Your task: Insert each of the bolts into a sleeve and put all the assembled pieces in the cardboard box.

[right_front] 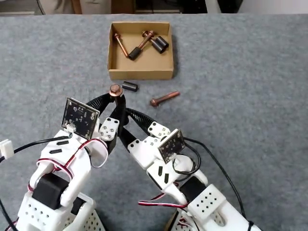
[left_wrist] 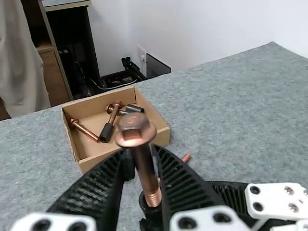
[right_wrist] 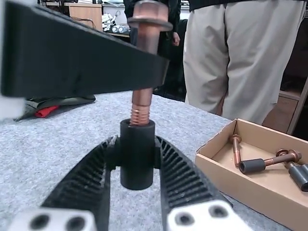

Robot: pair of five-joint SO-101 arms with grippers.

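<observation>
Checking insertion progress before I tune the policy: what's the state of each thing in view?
held sleeve: upright, mouth up.
held bolt: upright, head up, tip at the held sleeve's mouth.
left gripper: shut on held bolt.
right gripper: shut on held sleeve.
loose sleeve: lying on table, empty.
loose bolt: lying on table, unsleeved.
cardboard box: open, holds sleeved bolts.

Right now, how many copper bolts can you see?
5. Three in the cardboard box: one bare bolt, two sleeved bolts, one partly hidden. The left pincer holds the upright bolt over a sleeve. The loose bolt lies on the table.
</observation>
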